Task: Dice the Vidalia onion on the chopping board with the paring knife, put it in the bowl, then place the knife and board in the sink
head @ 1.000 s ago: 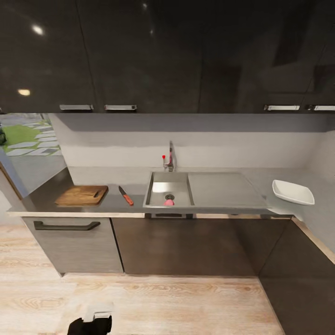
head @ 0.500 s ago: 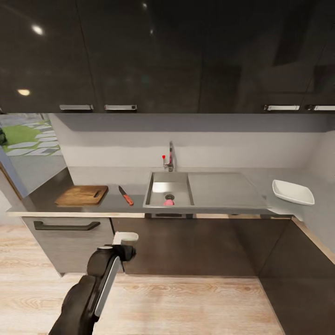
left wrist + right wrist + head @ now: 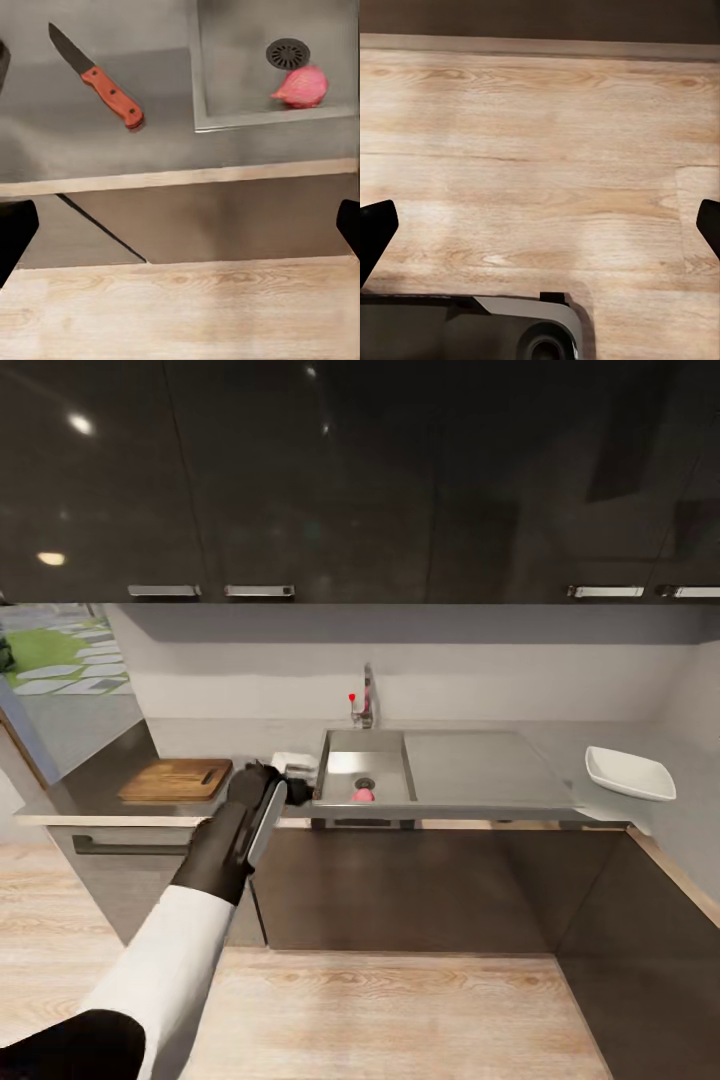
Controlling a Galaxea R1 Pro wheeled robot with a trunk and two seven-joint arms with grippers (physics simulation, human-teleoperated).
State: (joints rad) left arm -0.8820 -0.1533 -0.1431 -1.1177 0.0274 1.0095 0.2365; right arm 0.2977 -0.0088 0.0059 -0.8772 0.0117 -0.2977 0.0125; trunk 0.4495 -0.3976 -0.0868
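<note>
The onion (image 3: 363, 794) lies at the near edge of the sink (image 3: 340, 744), just beside the drain, waiting to be lifted out first. Left of the sink, the knife (image 3: 97, 77) rests on the table (image 3: 100, 785), and the board (image 3: 176, 780) lies farther left, ready for dicing. The bowl (image 3: 629, 773) sits well apart at the far right. The left end effector (image 3: 290, 765), fingers apart and empty, hovers above the knife area, probably heading for the onion. The right end effector (image 3: 540, 240), fingers apart, points at the wooden floor (image 3: 540, 150).

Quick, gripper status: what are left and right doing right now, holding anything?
Left gripper: open, empty, fingers spread wide, above the countertop edge near the paring knife.
Right gripper: open, empty, facing the wooden floor.
</note>
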